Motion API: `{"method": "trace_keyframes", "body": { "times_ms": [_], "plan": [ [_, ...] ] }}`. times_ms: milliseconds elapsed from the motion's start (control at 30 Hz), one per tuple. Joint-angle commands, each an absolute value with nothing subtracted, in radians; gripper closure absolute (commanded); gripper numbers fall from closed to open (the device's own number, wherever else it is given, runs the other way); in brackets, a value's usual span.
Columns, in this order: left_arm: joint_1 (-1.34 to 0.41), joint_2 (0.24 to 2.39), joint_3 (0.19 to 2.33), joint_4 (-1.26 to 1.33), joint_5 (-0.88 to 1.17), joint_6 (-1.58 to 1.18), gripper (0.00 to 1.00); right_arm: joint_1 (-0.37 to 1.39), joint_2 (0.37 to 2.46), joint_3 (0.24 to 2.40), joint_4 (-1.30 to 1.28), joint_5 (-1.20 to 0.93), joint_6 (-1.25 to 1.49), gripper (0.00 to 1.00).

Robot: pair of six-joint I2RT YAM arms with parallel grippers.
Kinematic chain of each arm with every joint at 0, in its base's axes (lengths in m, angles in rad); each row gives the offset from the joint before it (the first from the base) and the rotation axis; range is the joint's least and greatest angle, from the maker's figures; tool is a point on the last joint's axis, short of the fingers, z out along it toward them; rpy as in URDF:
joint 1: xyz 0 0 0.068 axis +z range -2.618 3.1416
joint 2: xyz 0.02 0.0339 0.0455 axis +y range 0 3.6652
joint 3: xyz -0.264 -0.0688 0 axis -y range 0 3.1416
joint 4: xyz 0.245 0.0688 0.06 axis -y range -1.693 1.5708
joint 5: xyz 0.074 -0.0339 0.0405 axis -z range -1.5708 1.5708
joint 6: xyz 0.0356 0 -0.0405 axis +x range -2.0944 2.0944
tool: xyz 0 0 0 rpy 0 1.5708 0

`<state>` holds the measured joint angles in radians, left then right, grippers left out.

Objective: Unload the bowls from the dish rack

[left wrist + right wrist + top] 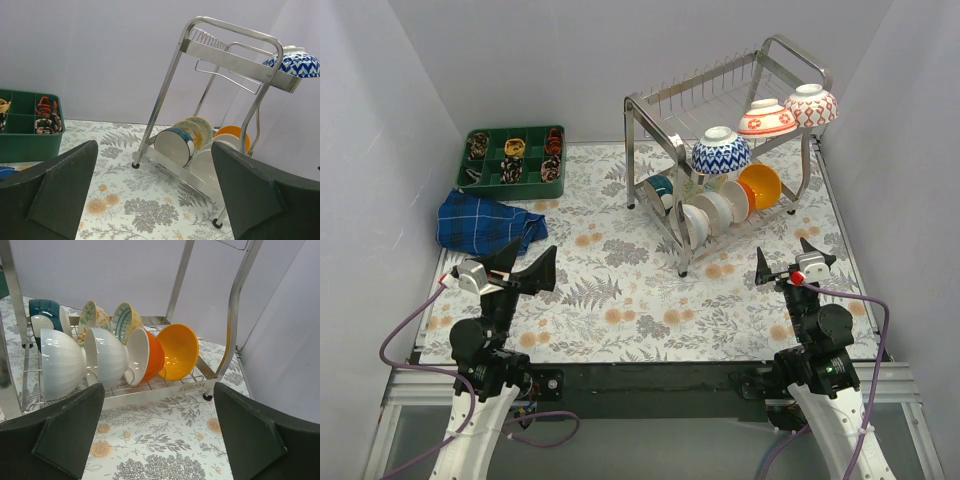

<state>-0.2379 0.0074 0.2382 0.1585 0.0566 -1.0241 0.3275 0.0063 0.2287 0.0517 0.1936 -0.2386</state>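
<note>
Standing on the patterned bench (620,310) at the upper right of the overhead view, the dish rack (631,150) carries every bowl in sight. None lies on the bench, so unloading is judged not yet begun.

Upper tier: three bowls sit mouth-down along the slanted shelf. The blue-white bowl (721,151) is lowest, the red-white bowl (767,118) is in the middle, and the red lattice bowl (811,105) is highest, toward the top right corner. Inverted, each probably rests steadily on its rim across the wires.

Lower tier: the bowls stand on edge, packed close in a row, presumably kept upright by the prongs. In the right wrist view the teal bowl (45,312) is at far left, followed by two white ribbed bowls (62,362), an orange-backed bowl (147,355) and the yellow-orange bowl (180,350) at the right end. Two patterned bowls (125,320) stand in a row behind.

The left end effector (528,262), at lower left, and the right end effector (785,256), at lower right, both have fingers spread wide and hold nothing. Both are well apart from the rack. The right one faces the lower tier squarely, so it appears better placed for a first pick there.

The green tray (512,131) and blue cloth (485,222), at upper left, are not task items.
</note>
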Motion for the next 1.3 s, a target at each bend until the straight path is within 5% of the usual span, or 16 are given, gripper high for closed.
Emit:
{"method": "trace_keyframes", "body": {
  "times_ms": [0, 667, 933, 1267],
  "plan": [
    [-0.233, -0.057, 0.233, 0.164, 0.067, -1.009, 0.02, 0.324, -0.161, 0.259, 0.078, 0.169, -0.229, 0.01],
    [-0.235, -0.015, 0.262, 0.084, -0.026, -1.035, 0.02, 0.324, 0.224, 0.425, -0.066, 0.032, -0.011, 0.01],
    [-0.245, -0.014, 0.262, 0.06, -0.055, -1.054, 0.02, 0.324, 0.466, 0.58, -0.267, 0.228, 0.354, 0.01],
    [-0.276, 0.134, 0.311, -0.033, -0.077, -1.048, 0.02, 0.324, 0.589, 0.78, -0.448, 0.326, 0.393, 0.01]
  ]
}}
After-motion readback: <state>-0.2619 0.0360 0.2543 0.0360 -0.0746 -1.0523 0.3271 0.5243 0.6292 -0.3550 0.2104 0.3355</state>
